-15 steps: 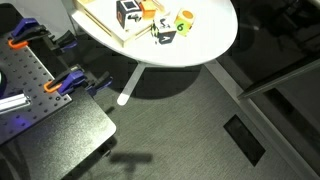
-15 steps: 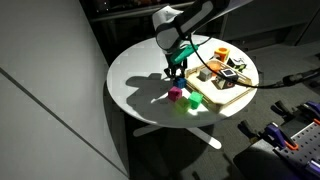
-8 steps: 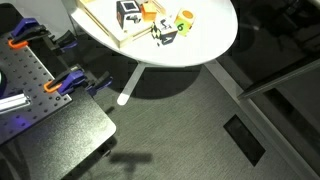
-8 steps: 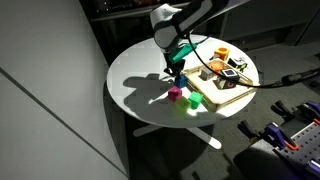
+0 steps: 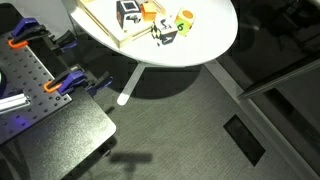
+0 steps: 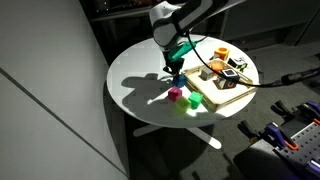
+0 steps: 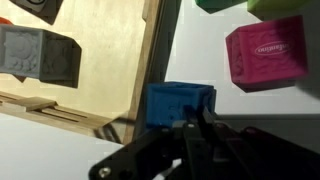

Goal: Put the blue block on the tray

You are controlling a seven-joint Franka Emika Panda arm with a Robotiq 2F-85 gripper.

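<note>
The jaws are shut together against, not around, the blue block [image 7: 180, 103], whose lower part is hidden behind the dark fingers [image 7: 200, 150] in the wrist view. The block is on the bare white counter [image 6: 135, 75], near its middle and away from every edge. It is just beside the raised rim of the tray [image 7: 100, 70] but not on it.

The tray lies on the side of the counter away from the wide bare part, its far side close to the counter's edge. A grey cube [image 7: 40, 55] sits on the tray, and in an exterior view an orange piece [image 6: 221, 52] does too. A pink cube [image 7: 266, 52] stands on the counter near the blue block but apart from it. A green cube [image 6: 194, 101] stands beyond it, closer to the counter's edge.
</note>
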